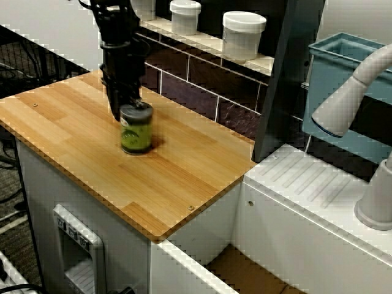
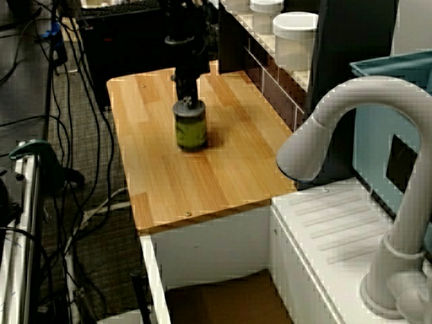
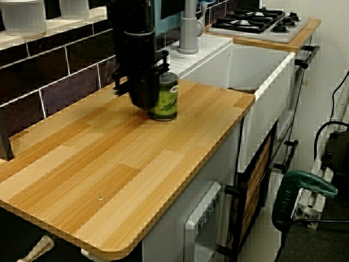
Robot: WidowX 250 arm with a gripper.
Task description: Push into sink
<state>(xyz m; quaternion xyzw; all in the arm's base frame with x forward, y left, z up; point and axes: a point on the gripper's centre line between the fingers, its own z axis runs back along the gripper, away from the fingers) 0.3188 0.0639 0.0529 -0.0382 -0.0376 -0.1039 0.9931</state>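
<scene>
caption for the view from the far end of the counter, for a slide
Black gripper set against a green-labelled can upright on the wooden counter, the white-walled sink just past the counter's end.

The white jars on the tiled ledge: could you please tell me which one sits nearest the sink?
The wide white jar at the ledge's end by the dark post; the narrower white jar stands farther from the sink.

Dark tiled backsplash [image 1: 202, 82], wooden countertop [image 1: 73, 138], cables on grey carpet [image 2: 88, 223].

Three raised views from different sides all share the wooden counter [image 1: 79, 131], each fairly close.
</scene>
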